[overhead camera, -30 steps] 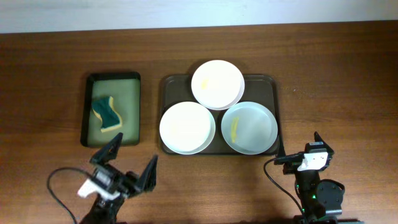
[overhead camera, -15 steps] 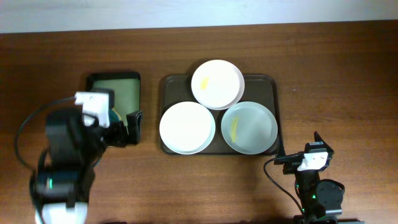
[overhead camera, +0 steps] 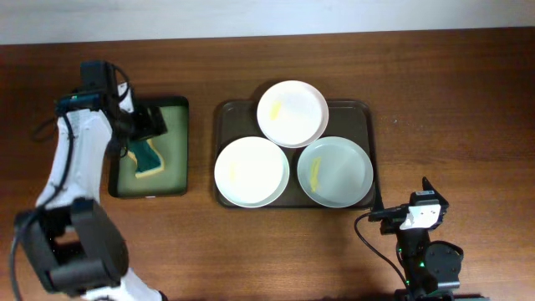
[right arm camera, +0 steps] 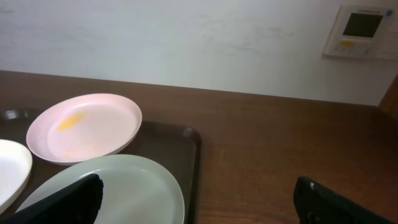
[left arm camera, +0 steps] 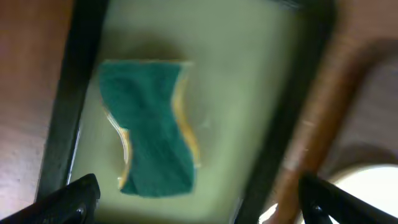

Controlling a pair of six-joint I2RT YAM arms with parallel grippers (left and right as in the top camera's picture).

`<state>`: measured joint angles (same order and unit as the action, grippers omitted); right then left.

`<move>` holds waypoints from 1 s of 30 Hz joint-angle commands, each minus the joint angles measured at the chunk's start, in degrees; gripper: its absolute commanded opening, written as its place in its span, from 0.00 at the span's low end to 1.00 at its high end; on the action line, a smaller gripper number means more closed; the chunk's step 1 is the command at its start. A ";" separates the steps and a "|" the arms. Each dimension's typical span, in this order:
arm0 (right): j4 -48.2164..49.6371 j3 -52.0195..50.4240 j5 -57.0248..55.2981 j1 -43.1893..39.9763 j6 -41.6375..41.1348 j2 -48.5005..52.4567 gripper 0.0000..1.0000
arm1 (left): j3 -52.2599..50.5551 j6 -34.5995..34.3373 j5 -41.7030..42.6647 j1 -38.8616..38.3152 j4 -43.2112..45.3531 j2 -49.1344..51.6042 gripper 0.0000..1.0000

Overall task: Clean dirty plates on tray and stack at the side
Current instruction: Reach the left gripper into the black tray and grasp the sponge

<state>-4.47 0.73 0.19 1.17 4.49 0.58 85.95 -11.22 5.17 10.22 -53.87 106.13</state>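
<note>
Right now the plates point(overhead camera: 252, 171) all sit on the brown tray point(overhead camera: 230, 117), crowded edge to edge, each with a yellowish smear, so we judge none ready for stacking. We hold our left gripper point(left arm camera: 199, 202) over the small black tray point(overhead camera: 173, 167), fingers spread wide above the green-and-yellow sponge point(left arm camera: 152, 127), presumably because wiping needs that tool first. Our right gripper point(right arm camera: 205, 202) is held up beside the brown tray's near right corner, fingers apart and empty, likely parked until a plate needs lifting
</note>
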 commanded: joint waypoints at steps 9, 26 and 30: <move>-0.22 -0.42 -0.48 0.33 -0.37 -0.37 0.98 | 0.96 -4.09 -1.09 4.46 -1.07 14.47 0.92; -0.22 -0.42 -0.48 0.33 -0.37 -0.37 0.98 | 0.90 -3.26 -2.01 4.48 2.73 17.09 0.99; -0.22 -0.42 -0.46 0.33 -0.37 -0.37 0.98 | 0.87 -3.26 -2.01 4.48 5.49 17.09 0.73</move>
<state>-4.47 0.73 0.19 1.17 4.47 0.58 87.13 -14.66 3.75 14.28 -49.65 121.51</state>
